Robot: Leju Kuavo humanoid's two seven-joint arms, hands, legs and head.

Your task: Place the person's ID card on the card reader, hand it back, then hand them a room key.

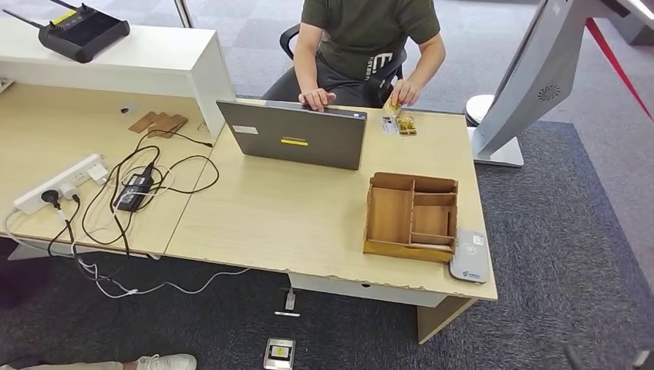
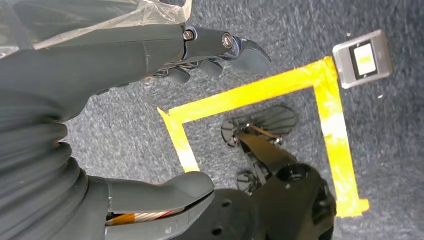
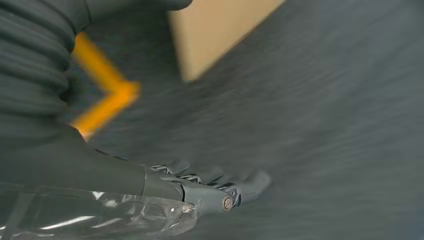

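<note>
One table spans the centre of the head view. On it stand one laptop, one wooden organizer at centre right, and one card reader touching the organizer's lower right corner. Two cards lie at the table's upper edge; which is the ID card cannot be told. One person sits at upper centre, one hand on the laptop's top edge, the other hand touching the cards. One power strip lies at left.

Left hand: fingers and thumb well apart, holding nothing, above the carpet. Right hand: fingers extended, holding nothing; picture blurred.
</note>
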